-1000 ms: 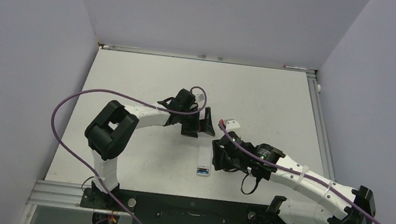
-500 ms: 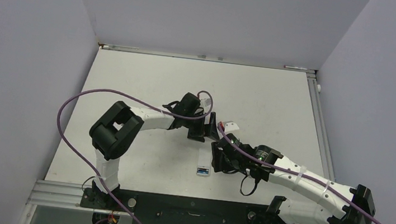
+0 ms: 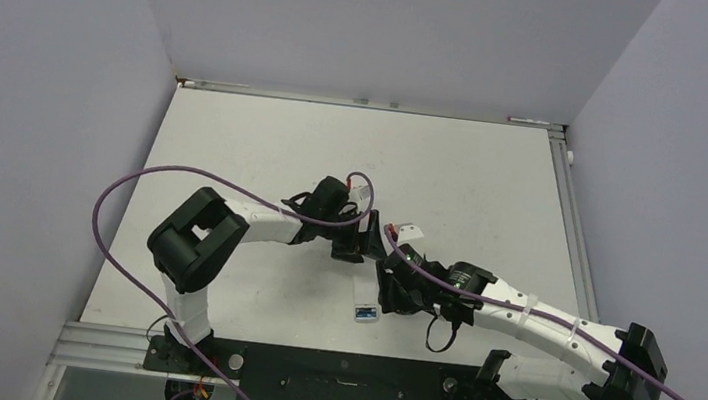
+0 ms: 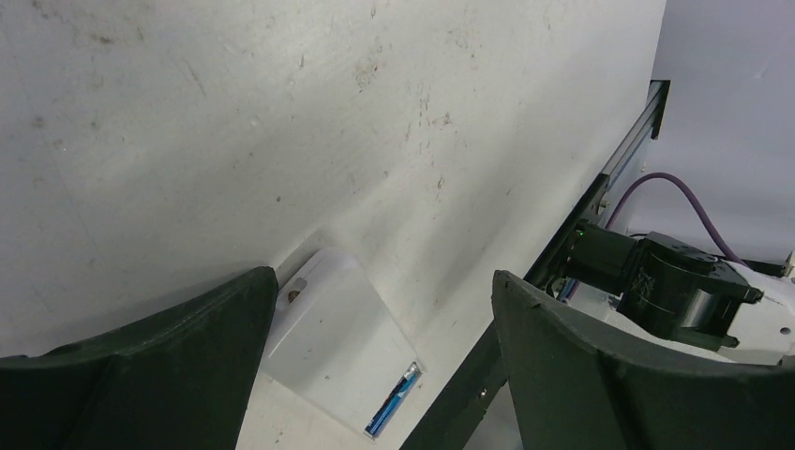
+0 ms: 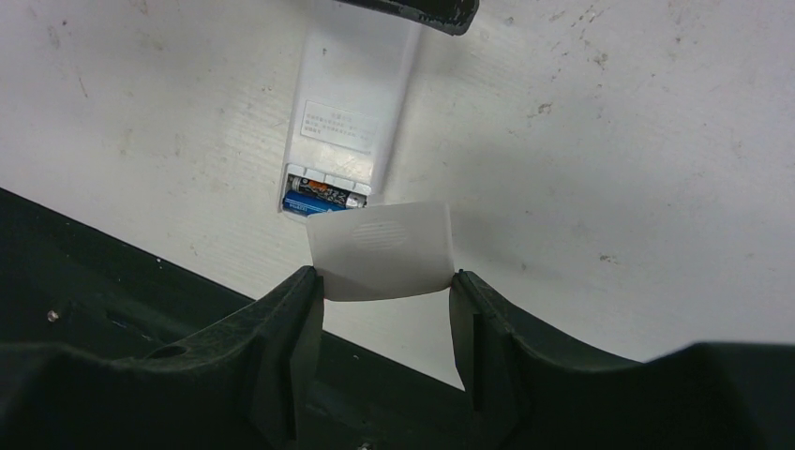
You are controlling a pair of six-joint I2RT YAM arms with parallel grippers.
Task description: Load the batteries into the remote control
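The white remote control (image 5: 354,98) lies back-up on the table, its battery bay open at the near end. A blue battery (image 5: 313,204) and a darker one (image 5: 330,192) lie side by side in the bay. My right gripper (image 5: 386,281) is shut on a small white square cover piece (image 5: 380,248), held just above and nearer than the bay. My left gripper (image 4: 384,278) stands open over the remote (image 4: 323,330); its left finger is at the remote's edge, its right finger well apart. In the top view only the remote's blue-tipped end (image 3: 365,313) shows, with both grippers (image 3: 353,244) (image 3: 390,291) over the rest.
The black base rail (image 3: 340,372) runs along the table's near edge, close to the remote's end. Purple cables (image 3: 130,185) loop from both arms. Grey walls enclose the white table (image 3: 474,173) on three sides.
My left gripper has come nearer over the remote's far end, its jaws a little narrower. The right gripper with the cover has shifted slightly nearer, hiding more of the remote.
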